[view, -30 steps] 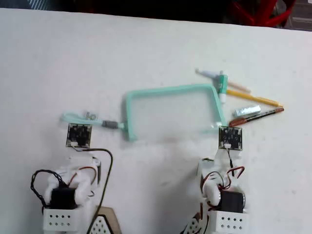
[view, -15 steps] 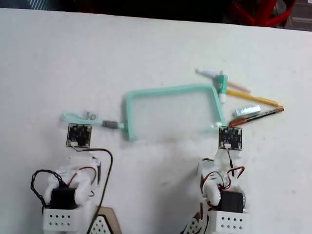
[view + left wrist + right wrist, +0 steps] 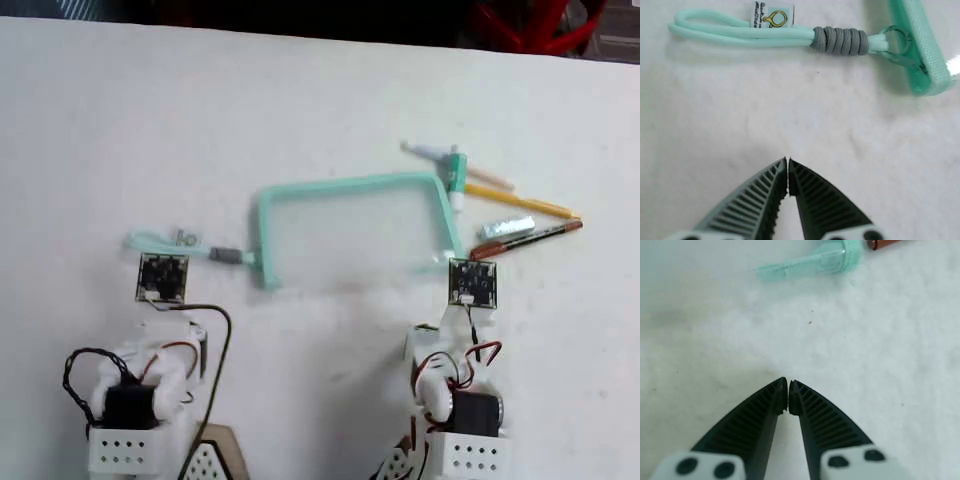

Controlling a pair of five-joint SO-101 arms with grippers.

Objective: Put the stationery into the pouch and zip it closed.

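Nothing has moved. Pouch (image 3: 345, 186) lies flat; pens (image 3: 520, 204) lie just outside its right end. Left gripper (image 3: 787, 172) sits near its strap (image 3: 740, 35), right gripper (image 3: 788, 392) at its near-right corner. Both have fingers pressed together, empty.

The pouch (image 3: 350, 230) is showing a mint green edge around a see-through middle. Its strap (image 3: 735, 34) is showing the same mint green, and a grey coil (image 3: 840, 40) is wrapping it. A white tag (image 3: 772, 17) is carrying a yellow mark. One pen (image 3: 520, 204) is looking yellow, another pen (image 3: 530, 238) reddish brown, and a third pen (image 3: 455, 180) green and white. The table (image 3: 150, 120) is looking white. The left gripper (image 3: 788, 167) and right gripper (image 3: 788, 387) are showing dark grey with ridged stripes.
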